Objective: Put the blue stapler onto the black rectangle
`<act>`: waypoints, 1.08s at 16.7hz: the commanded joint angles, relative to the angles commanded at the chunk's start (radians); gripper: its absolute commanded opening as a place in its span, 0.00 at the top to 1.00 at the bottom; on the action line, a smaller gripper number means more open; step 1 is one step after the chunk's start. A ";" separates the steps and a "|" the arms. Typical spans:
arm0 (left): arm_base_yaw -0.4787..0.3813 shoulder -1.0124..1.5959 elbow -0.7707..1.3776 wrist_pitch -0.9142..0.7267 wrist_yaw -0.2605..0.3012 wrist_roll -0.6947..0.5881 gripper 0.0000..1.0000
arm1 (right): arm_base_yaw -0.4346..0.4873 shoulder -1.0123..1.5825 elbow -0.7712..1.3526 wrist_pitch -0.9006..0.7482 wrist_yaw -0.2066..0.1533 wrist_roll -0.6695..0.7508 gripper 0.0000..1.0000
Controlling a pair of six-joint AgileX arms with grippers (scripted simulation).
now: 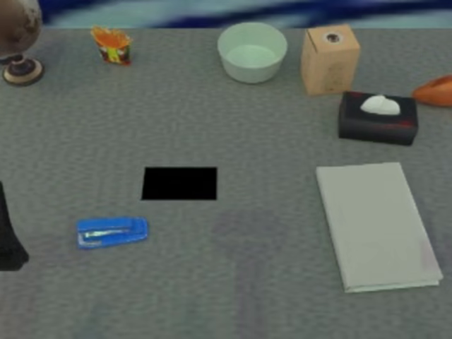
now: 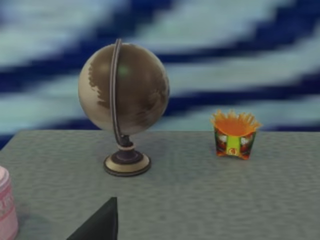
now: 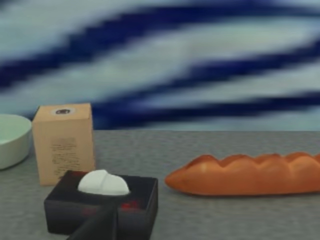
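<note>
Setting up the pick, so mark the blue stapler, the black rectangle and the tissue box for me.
blue stapler [image 1: 112,232]: top view, on the silvery strip along its top.
black rectangle [image 1: 179,183]: top view, middle of the flat patch.
tissue box [image 1: 378,121]: top view, on its dark top below the white tissue.

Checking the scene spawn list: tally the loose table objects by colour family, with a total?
Blue: 1, blue stapler
Black: 2, black rectangle, tissue box
Brown/tan: 2, globe, cardboard box
Orange: 2, fries carton, bread loaf
Pale/grey: 2, bowl, book
Pink: 1, can
Total: 10
</note>
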 joint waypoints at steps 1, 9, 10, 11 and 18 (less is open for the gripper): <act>0.000 0.000 0.000 0.000 0.000 0.000 0.00 | 0.000 0.000 0.000 0.000 0.000 0.000 0.00; -0.066 0.296 0.263 -0.212 0.001 0.200 0.00 | 0.000 0.000 0.000 0.000 0.000 0.000 0.00; -0.081 0.381 0.327 -0.265 0.000 0.249 0.00 | 0.000 0.000 0.000 0.000 0.000 0.000 0.00; -0.097 0.474 0.394 -0.321 -0.001 0.300 0.00 | 0.000 0.000 0.000 0.000 0.000 0.000 0.00; -0.220 1.178 0.882 -0.747 -0.002 0.684 0.00 | 0.000 0.000 0.000 0.000 0.000 0.000 0.00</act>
